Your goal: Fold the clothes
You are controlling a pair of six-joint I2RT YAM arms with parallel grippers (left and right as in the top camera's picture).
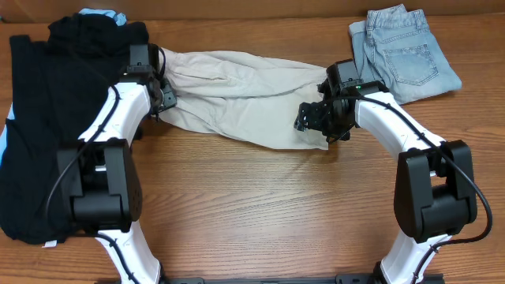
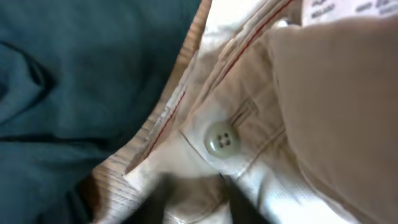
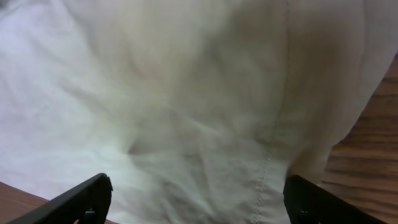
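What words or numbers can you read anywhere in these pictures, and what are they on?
No text here can be read.
Small print on the white label sewn into the cream shorts: too blurred to read.
The blue denim shorts and the black garment: no writing shows.

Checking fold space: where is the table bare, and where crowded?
Freest: the table front and centre, bordered by the cream shorts behind and the left arm and right arm at the sides. Crowded: the left, covered by the black garment; the back right corner, held by the denim shorts; and the shorts' ends, where the left gripper and right gripper sit.
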